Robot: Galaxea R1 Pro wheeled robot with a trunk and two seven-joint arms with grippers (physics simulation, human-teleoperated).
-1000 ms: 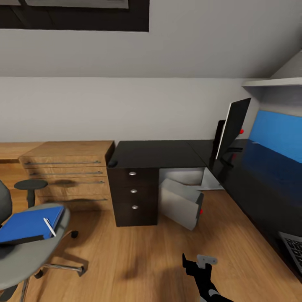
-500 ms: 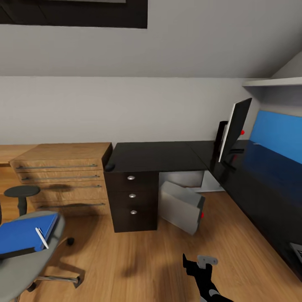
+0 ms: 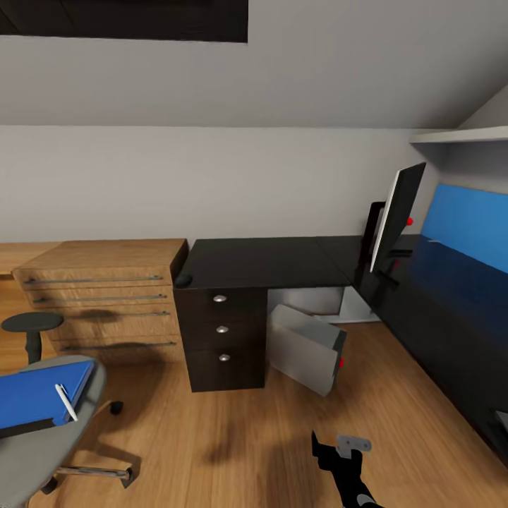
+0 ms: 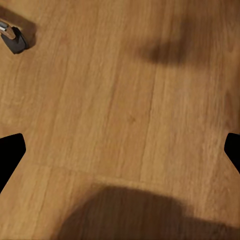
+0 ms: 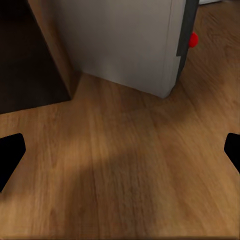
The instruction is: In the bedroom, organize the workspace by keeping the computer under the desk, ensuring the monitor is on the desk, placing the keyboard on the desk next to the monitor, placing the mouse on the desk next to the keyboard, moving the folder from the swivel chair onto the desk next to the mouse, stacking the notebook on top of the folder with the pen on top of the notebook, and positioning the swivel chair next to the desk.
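Observation:
The black desk [image 3: 254,259] runs along the wall and down the right side. On it the monitor [image 3: 396,213] stands edge-on, and the small dark mouse [image 3: 184,280] lies at its left corner. The grey computer [image 3: 307,346] leans tilted beneath the desk and looms close in the right wrist view [image 5: 125,40]. At lower left the swivel chair [image 3: 49,437] carries the blue folder [image 3: 35,391] with the white pen [image 3: 65,402] on it; I cannot make out the notebook. A sliver of the keyboard [image 3: 502,421] shows at the right edge. My right gripper [image 3: 339,449] [image 5: 120,155] and left gripper [image 4: 120,155] hang open over the floor.
A light wooden drawer chest [image 3: 106,296] stands left of the desk. A blue wall panel [image 3: 466,226] and a white shelf [image 3: 458,137] sit above the desk's right wing. A chair caster [image 4: 15,40] rests on the wood floor near my left gripper.
The whole picture has shifted a little, so the camera has moved: the chair sits lower and further left, and most of the keyboard has slid out at the right. Nothing was grasped or moved.

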